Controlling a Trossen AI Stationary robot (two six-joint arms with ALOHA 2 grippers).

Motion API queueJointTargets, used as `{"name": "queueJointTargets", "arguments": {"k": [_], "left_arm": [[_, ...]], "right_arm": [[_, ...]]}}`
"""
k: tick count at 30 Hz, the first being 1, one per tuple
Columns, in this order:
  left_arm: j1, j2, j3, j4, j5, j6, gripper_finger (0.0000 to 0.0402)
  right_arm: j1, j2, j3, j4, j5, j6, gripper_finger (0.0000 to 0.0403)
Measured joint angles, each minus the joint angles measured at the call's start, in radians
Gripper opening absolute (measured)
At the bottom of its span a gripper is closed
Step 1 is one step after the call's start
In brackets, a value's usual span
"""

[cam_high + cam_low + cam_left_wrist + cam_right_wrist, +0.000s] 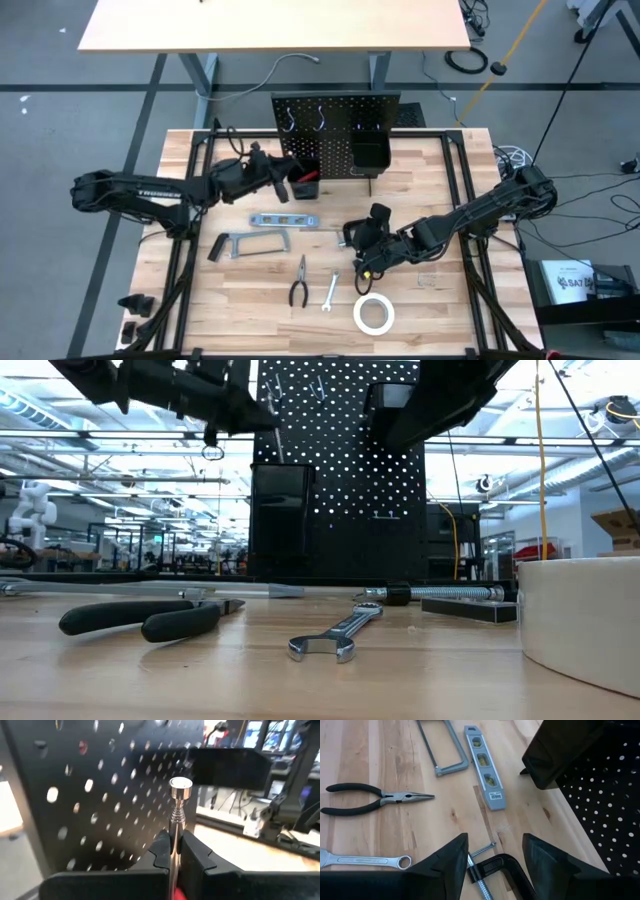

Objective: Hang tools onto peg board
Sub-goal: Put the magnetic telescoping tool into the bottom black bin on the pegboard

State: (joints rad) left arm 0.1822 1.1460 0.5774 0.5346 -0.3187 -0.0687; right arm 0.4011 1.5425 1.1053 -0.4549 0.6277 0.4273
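Left gripper [175,851] is clamped shut on the metal shaft of the magnetic pick-up tool, tip pointing up, red handle just showing behind the fingers. The peg board [335,115] stands directly ahead of this gripper, and the left-hand black bin [303,183] sits just below and beside it. Judgement: the step in hand is seating the pick-up tool at the board. To do it well, the shaft should be kept steady and lined up with the bin mouth or hook before the grip is loosened; letting go early risks the tool tipping off the board.

Right gripper [494,851] hovers with its fingers parted astride the black C-clamp [492,870], which lies on the table directly under it. Whether the fingers touch the clamp cannot be told.

Forward of the right gripper lie the level [485,765] and hacksaw [442,747]; off to its side rest the pliers [375,799] and wrench [362,861]. The tape roll [373,313] lies near it, toward the table's front edge.
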Motion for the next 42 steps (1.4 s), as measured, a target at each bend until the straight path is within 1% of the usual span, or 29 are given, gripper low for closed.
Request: {"name": "queueJointTargets", "arguments": {"k": [3, 15, 24, 27, 31, 42], "left_arm": [[0.009, 0.013, 0.000, -0.033, 0.000, -0.005, 0.0018], [0.007, 0.019, 0.000, -0.044, 0.002, -0.005, 0.0018], [0.008, 0.019, 0.000, -0.047, 0.002, -0.005, 0.0052], [0.007, 0.020, 0.000, -0.047, 0.002, -0.006, 0.0054], [0.008, 0.019, 0.000, -0.060, -0.014, -0.057, 0.0055], [0.007, 0.020, 0.000, -0.118, -0.018, -0.057, 0.0056]], "right_arm": [[0.000, 0.000, 0.000, 0.001, 0.000, 0.001, 0.0180], [0.000, 0.000, 0.000, 0.000, 0.000, 0.002, 0.0180], [0.000, 0.000, 0.000, 0.001, 0.000, 0.002, 0.0180], [0.000, 0.000, 0.000, 0.001, 0.000, 0.002, 0.0180], [0.000, 0.000, 0.000, 0.001, 0.000, 0.002, 0.0180], [0.000, 0.000, 0.000, 0.001, 0.000, 0.002, 0.0180]]}}
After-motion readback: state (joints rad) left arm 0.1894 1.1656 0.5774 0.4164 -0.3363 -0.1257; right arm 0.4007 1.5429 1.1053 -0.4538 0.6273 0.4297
